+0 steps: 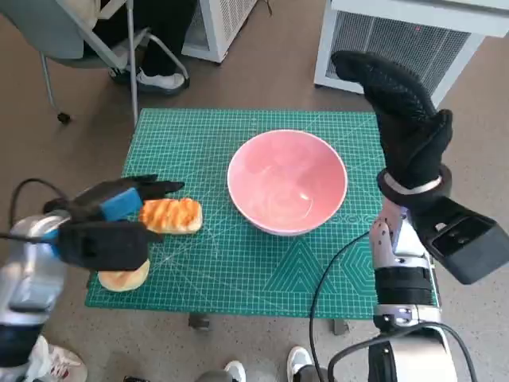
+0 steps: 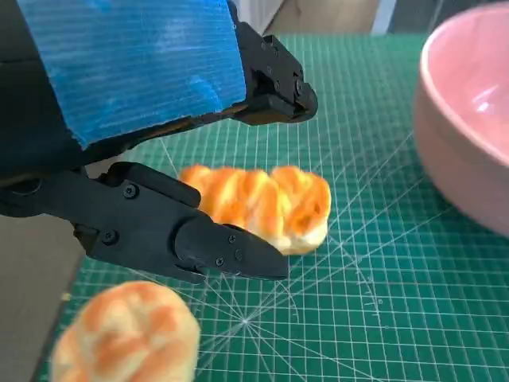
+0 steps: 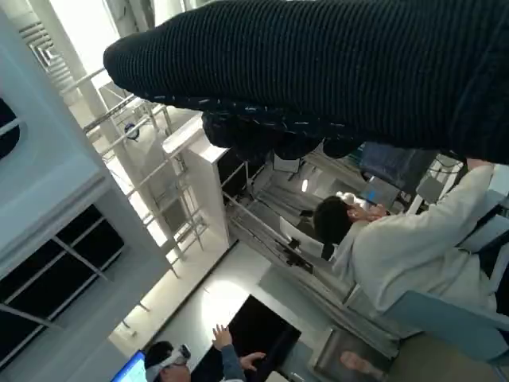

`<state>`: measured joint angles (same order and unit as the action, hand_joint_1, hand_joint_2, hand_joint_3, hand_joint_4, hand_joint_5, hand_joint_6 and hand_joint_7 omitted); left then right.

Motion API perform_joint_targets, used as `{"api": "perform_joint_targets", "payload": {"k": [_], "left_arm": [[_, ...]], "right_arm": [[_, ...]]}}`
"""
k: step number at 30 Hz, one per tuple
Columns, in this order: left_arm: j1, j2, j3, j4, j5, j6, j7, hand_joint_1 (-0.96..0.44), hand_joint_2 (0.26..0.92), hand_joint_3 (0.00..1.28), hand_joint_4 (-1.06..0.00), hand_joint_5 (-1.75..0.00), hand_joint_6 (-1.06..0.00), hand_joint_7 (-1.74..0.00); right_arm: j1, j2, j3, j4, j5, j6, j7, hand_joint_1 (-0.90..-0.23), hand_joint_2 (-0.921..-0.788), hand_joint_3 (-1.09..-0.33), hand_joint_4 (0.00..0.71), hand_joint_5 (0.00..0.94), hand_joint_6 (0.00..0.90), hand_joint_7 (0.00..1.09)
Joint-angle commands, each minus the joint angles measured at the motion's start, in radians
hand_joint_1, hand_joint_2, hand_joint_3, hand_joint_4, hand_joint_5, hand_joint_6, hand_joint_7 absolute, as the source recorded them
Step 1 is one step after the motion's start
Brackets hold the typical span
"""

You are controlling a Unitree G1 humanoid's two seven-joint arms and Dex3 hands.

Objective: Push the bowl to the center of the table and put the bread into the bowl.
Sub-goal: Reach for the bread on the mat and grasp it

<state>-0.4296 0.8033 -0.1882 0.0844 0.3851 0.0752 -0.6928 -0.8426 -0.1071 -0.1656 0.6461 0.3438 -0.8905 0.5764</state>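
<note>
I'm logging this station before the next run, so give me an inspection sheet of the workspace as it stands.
Surface: green cutting mat covers the small table.
Job's things: pink bowl near the mat's middle, with nothing in it; striped bread lies on the mat to the bowl's left.
Clutter: a second bun at the mat's front left corner.
Hands: left hand hovers open around the striped bread, not yet gripping; right hand raised off the table, fingers extended, holding nothing.
Cables: black cable loops over the mat's front right by the right forearm.
Surroundings: white grilled units, a chair, people's legs and feet nearby.
</note>
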Motion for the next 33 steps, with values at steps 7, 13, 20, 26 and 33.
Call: {"api": "perform_joint_targets", "payload": {"k": [7, 13, 20, 26, 33], "left_arm": [[-0.049, -0.088, -0.058, 0.119, 0.074, 0.026, 0.076, -0.36, 0.873, 0.0, -0.27, -0.02, -0.4, -0.02], [-0.046, -0.118, -0.068, 0.161, 0.107, 0.012, 0.141, -0.27, 0.869, 0.0, -0.38, -0.05, -0.48, -0.06], [-0.037, -0.131, -0.078, 0.209, 0.117, -0.016, 0.184, -0.17, 0.88, 0.0, -0.61, -0.05, -0.58, -0.21], [-0.049, -0.125, -0.086, 0.264, 0.123, -0.081, 0.209, -0.16, 0.911, 0.1, -0.73, -0.57, -0.53, -1.06], [-0.068, -0.117, -0.07, 0.286, 0.111, -0.134, 0.218, -0.01, 0.919, 0.11, -0.68, -1.18, -0.53, -1.21]], "right_arm": [[0.026, -0.004, 0.008, 0.02, -0.038, -0.013, -0.019, -0.604, -0.921, -0.772, 0.242, 0.051, -0.001, 0.67], [0.033, -0.006, 0.013, 0.009, -0.046, -0.011, -0.028, -0.595, -0.921, -0.774, 0.234, 0.047, -0.001, 0.65], [0.038, -0.008, 0.017, 0.002, -0.048, -0.008, -0.035, -0.586, -0.921, -0.779, 0.231, 0.046, -0.001, 0.64], [0.039, -0.008, 0.018, 0.01, -0.041, -0.01, -0.031, -0.584, -0.921, -0.78, 0.23, 0.046, -0.001, 0.64], [0.04, -0.004, 0.02, 0.015, -0.038, -0.011, -0.03, -0.583, -0.921, -0.777, 0.231, 0.047, -0.001, 0.64]]}}
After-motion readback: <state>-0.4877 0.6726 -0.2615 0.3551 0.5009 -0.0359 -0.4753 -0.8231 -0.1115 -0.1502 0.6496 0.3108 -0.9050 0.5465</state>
